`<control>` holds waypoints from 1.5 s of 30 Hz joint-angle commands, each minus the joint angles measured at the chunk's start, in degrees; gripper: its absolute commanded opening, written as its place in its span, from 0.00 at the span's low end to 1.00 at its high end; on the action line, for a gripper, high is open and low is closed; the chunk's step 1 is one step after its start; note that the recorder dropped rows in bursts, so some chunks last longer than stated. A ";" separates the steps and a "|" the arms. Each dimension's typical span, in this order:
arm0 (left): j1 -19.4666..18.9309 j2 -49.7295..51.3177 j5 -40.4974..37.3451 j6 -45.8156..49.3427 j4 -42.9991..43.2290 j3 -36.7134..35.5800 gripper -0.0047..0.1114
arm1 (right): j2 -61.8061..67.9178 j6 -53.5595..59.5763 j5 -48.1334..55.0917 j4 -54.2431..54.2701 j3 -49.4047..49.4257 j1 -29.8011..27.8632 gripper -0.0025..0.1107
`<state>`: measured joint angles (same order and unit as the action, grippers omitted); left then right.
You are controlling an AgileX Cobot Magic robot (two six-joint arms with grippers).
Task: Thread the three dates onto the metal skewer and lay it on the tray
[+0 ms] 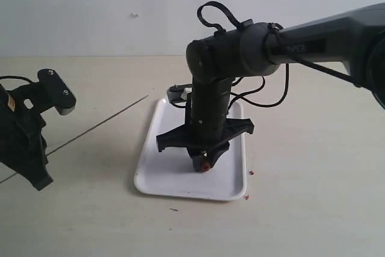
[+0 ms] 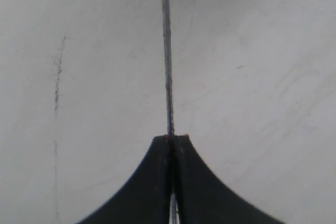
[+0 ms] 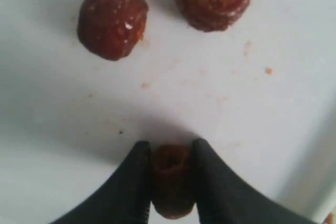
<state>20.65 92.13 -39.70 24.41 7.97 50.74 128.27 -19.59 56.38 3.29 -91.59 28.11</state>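
Beige tabletop (image 1: 313, 209) carries the white tray (image 1: 157, 179), which sits mid-scene with its long side running away from the camera. Right arm reaches in from the right and points straight down over the tray's near half. The right tool (image 3: 170, 146) is clenched on one date (image 3: 170, 182), pinched between both fingers at or just above the tray floor; cannot tell if it is lifted clear. Likely picked from above because the dates lie loose on a flat floor. Left tool (image 2: 171, 139) is off the tray to the left, over bare tabletop, jaws pressed together on the metal skewer (image 2: 167, 51). The rod sticks out past the fingertips, aimed roughly toward the tray's far-left corner, tip stopping short of it. Probably held free-ended like that so fruit can be pushed on. Nothing threaded on the visible length. The other two dates (image 3: 112, 20) rest on the tray near the tool, apart from each other. Small reddish crumbs (image 1: 251, 173) sit just off the tray's right rim. Judgement: first date in hand, threading not begun.
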 commanded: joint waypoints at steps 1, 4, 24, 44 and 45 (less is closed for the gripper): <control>0.00 -0.43 1.18 -1.32 -6.98 -0.08 0.04 | -3.75 0.01 -1.78 -0.51 -0.31 -1.93 0.24; 0.00 -0.43 1.11 -1.06 -12.05 -0.08 0.04 | -6.70 0.01 -4.25 -0.16 -0.31 -5.08 0.24; 1.04 3.61 -3.55 28.28 -61.96 -0.08 0.04 | -9.99 15.71 -27.79 27.33 -0.31 -19.86 0.24; 10.30 20.09 0.75 33.00 -82.03 10.88 0.04 | -9.45 27.51 -27.50 36.78 -0.31 -22.77 0.24; 10.30 20.09 1.47 33.00 -82.28 10.88 0.04 | -9.45 27.51 -27.50 36.79 -0.31 -22.90 0.24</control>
<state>30.77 112.09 -40.36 57.64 -72.47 61.07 119.12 6.91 29.31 39.94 -91.59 5.79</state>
